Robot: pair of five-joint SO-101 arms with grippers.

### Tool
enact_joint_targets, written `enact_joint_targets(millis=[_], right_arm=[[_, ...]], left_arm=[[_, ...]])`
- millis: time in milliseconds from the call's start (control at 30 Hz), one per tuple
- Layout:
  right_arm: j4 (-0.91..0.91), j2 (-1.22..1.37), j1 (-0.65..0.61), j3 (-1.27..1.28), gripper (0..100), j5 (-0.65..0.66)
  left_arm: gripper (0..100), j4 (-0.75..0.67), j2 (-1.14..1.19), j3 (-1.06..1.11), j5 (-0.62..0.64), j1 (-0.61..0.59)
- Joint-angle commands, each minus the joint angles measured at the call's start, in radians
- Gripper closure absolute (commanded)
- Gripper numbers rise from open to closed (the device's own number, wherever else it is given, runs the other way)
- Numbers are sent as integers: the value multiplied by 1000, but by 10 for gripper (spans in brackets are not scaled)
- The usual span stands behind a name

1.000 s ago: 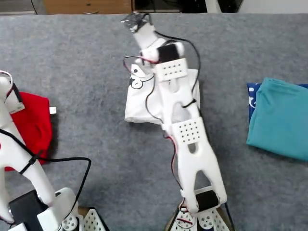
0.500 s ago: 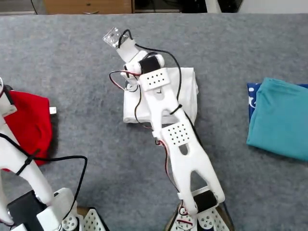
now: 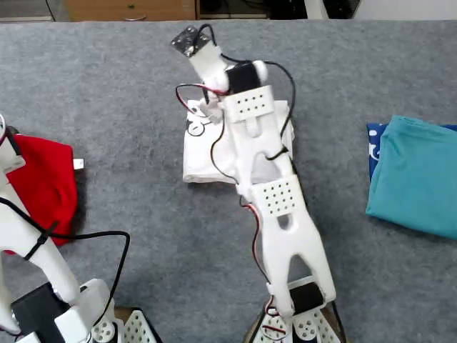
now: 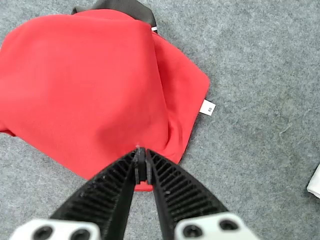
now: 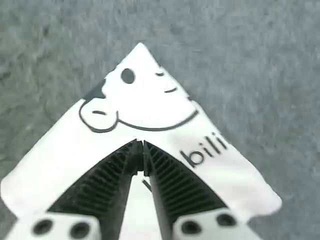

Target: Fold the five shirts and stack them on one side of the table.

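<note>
The right tool (image 5: 139, 152) is fully closed, its tips held above the white shirt (image 5: 147, 102) at mid-table (image 3: 121, 93). The left tool (image 4: 140, 159) is closed too, over the edge of the red shirt (image 4: 85, 85) at the table's left side.

The high camera hangs over the table (image 3: 107, 86) and looks straight down, with both arms' bases at its near edge. Each wrist camera looks from close above cloth: past the left gripper (image 4: 140, 150) onto the red shirt (image 4: 85, 85), past the right gripper (image 5: 139, 145) onto the white shirt (image 5: 150, 100). The high view shares both shirts, far smaller
</note>
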Motion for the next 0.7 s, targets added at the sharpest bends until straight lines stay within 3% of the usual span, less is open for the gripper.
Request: enact_joint_targets(millis=[0, 167, 433, 667], right_arm=[[21, -117, 67, -30, 995, -97], [21, -216, 108, 56, 995, -121], [15, -467, 134, 486, 979, -275], [-20, -472, 153, 588, 737, -549]], left_arm=[[981, -11, -36, -14, -6, -3], [981, -12, -36, -12, -6, -3], [981, -12, -36, -5, -6, -3], [981, -12, -33, -5, -6, 0]])
